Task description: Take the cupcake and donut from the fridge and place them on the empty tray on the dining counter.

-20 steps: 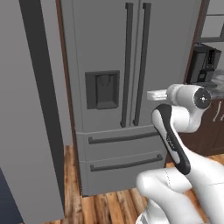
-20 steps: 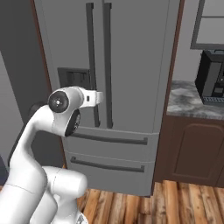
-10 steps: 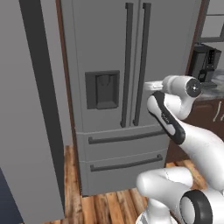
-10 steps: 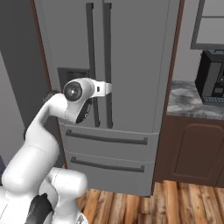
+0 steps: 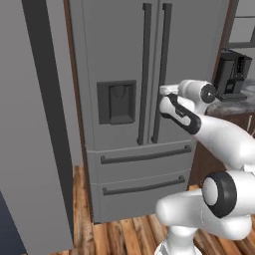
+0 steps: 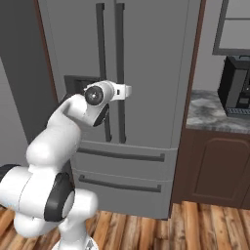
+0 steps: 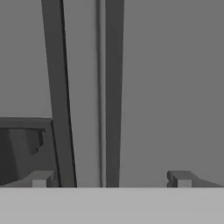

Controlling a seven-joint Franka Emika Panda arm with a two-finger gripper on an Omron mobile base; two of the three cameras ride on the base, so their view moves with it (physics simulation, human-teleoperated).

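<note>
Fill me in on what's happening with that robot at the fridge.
The white arm is reaching toward the fridge, whose two upper doors are shut. Its gripper is open and empty, pointed at the pair of dark vertical handles where the doors meet, close to them but not yet gripping either. The dispenser panel sits to the left of the handles. Nothing has been taken out; opening a door looks like the likely next step.
</note>
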